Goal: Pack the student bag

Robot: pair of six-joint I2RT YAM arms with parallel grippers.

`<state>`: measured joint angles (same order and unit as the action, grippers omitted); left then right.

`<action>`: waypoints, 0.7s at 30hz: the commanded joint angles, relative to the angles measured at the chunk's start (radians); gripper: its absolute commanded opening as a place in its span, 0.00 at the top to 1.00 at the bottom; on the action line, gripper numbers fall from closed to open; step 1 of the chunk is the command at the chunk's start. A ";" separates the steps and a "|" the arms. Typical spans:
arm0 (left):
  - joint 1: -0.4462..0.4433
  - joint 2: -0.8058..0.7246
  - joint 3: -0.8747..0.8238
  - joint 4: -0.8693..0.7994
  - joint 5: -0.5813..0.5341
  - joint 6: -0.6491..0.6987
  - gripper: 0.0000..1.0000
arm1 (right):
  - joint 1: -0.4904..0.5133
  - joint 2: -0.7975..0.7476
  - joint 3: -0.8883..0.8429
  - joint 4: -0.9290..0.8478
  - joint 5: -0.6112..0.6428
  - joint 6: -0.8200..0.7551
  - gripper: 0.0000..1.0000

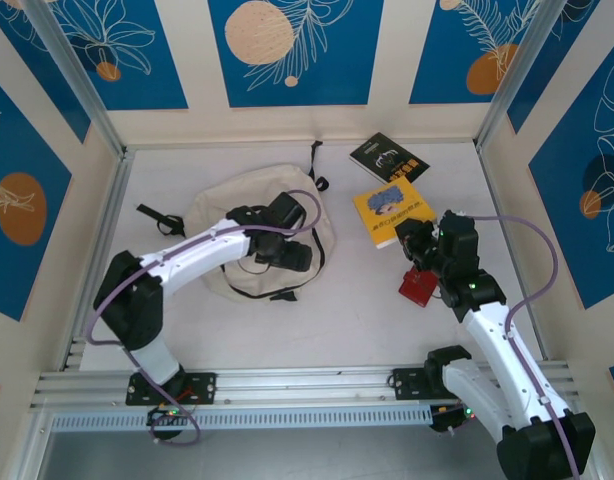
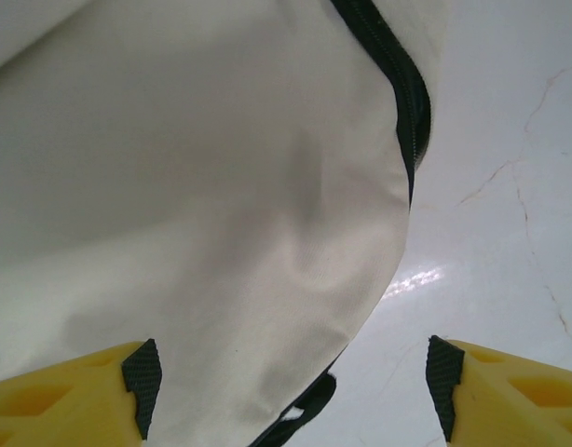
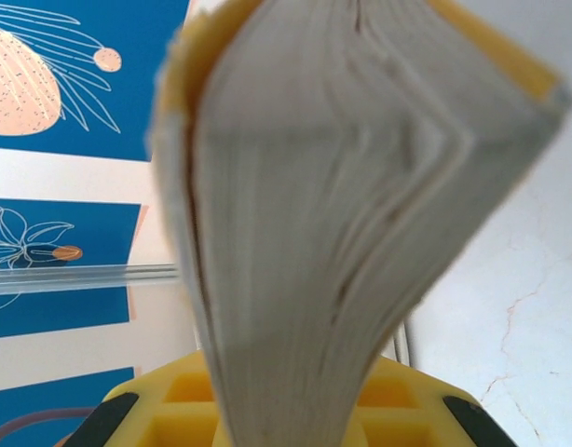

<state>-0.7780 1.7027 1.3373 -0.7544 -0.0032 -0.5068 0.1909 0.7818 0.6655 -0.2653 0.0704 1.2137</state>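
Bench note, overhead camera: you are looking at the bag (image 1: 227, 195) lying slumped on the white table (image 1: 337, 320), left of centre. The left arm is reaching across it and covering much of its middle. The left claw (image 1: 287, 250) is sitting over the bag's right half, but from above you are not getting how its jaws stand.

The left wrist camera is supplying that. The two black pads (image 2: 143, 382) are standing well apart, with cream canvas spreading beneath and between them. The black zipper (image 2: 412, 102) is running down the bag's edge, with bare table to its right. Whether the pads are touching the cloth cannot be told.

The right claw (image 1: 419, 243) is sitting at the near edge of the yellow book (image 1: 392, 212), which is held up off the table, right of the bag and apart from it. The grip is hard to read from above, but the right wrist camera is showing the claw clamping that book. Its pages (image 3: 314, 233) are fanning up close to the lens, blurred, with yellow cover on both sides.

From overhead you are also getting:
- A black book (image 1: 387, 160) lying beyond the yellow one, near the back wall.
- A black strap (image 1: 157, 218) trailing out to the bag's left.
- A red item (image 1: 417, 287) lying just under the right arm, partly covered, so you cannot make out what it is.
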 commanded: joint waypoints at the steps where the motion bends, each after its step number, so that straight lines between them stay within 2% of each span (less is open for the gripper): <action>1: -0.028 0.068 0.055 -0.006 -0.038 -0.010 0.26 | -0.008 -0.028 0.045 0.048 -0.033 -0.035 0.89; 10: -0.040 0.220 0.145 -0.025 -0.102 0.004 0.34 | -0.012 -0.026 0.036 0.056 -0.046 -0.034 0.90; 16: -0.043 0.257 0.167 -0.043 -0.115 0.014 0.53 | -0.012 -0.026 0.026 0.055 -0.043 -0.022 0.90; 21: -0.043 0.229 0.161 -0.044 -0.131 0.021 0.77 | -0.013 -0.026 0.024 0.049 -0.037 -0.021 0.90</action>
<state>-0.8104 1.9465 1.4738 -0.7647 -0.0998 -0.4919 0.1829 0.7815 0.6655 -0.2832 0.0448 1.2064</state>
